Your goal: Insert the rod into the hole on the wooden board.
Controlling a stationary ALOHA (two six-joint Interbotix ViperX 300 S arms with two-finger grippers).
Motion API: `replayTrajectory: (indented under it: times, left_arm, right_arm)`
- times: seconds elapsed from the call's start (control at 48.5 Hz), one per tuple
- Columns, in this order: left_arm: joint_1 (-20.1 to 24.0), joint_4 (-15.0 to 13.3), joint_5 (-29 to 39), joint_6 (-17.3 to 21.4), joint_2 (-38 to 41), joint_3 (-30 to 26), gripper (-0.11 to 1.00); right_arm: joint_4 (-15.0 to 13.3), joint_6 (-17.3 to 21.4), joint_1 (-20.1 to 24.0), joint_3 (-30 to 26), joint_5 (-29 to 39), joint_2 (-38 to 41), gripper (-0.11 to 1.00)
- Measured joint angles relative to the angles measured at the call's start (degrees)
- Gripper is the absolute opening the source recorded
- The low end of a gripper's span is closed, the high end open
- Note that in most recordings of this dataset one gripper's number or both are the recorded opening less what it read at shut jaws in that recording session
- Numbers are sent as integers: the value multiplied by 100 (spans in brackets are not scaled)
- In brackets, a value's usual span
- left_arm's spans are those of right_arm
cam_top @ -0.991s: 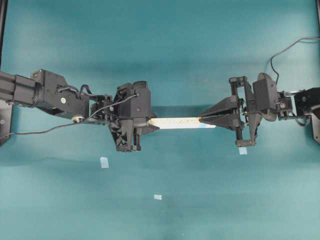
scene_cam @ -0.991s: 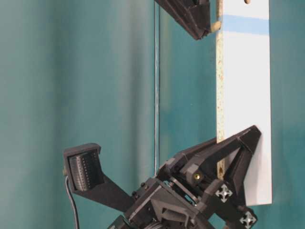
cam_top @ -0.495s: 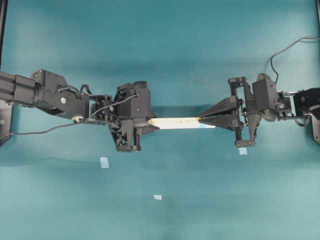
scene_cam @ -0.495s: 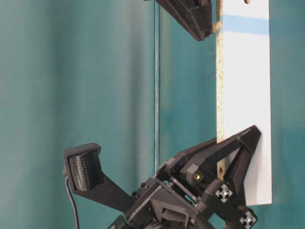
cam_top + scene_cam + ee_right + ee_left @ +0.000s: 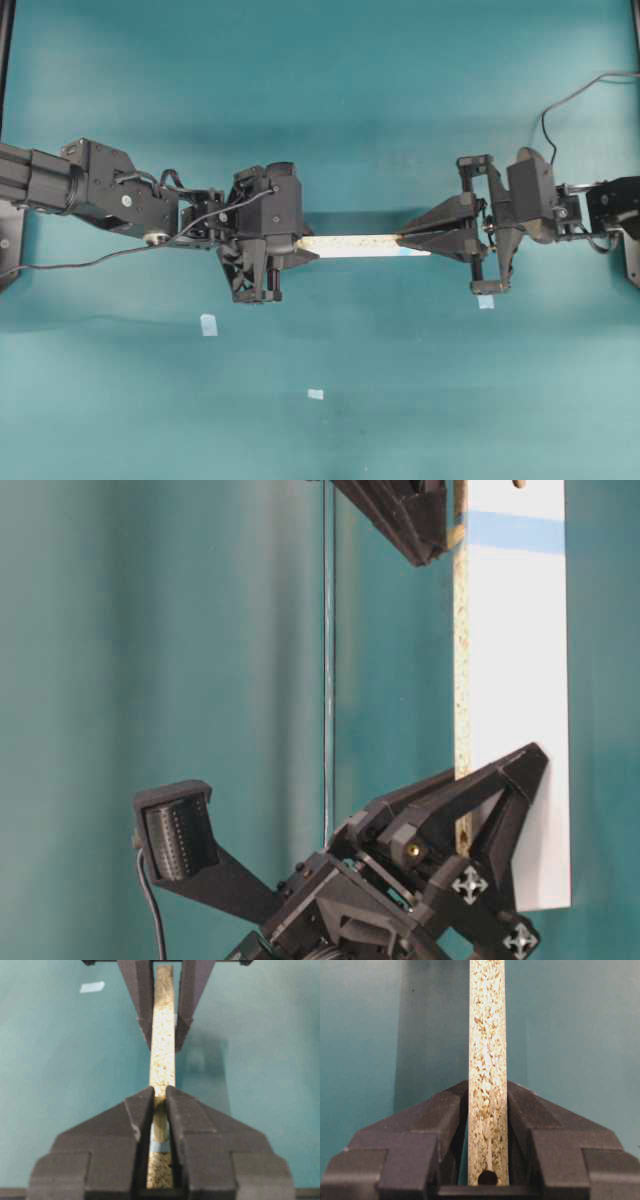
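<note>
Left gripper (image 5: 292,246) clamping one end of wooden board (image 5: 350,245), holding it edge-up above table; right gripper (image 5: 159,1102) pinching rod (image 5: 160,1127), pressing its tip against board edge at blue-marked hole (image 5: 459,530); insertion looking begun, depth hidden by jaws; remaining: seating rod fully, letting go

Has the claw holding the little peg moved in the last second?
Yes, slightly. In the table-level view the right gripper pushed the rod toward the wooden board; less peg shows now.
</note>
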Motion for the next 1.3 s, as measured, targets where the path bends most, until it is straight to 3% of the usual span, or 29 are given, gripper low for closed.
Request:
replayTrajectory:
  times: [0.578,1.3]
  left_arm:
    - [0,0,0,0,0,0,31]
    - [26,0,9,0,0,0,31]
  right_arm:
    - [0,-9,0,114,35,-9,10]
    - [-35,-44,0,62,668,-18,10]
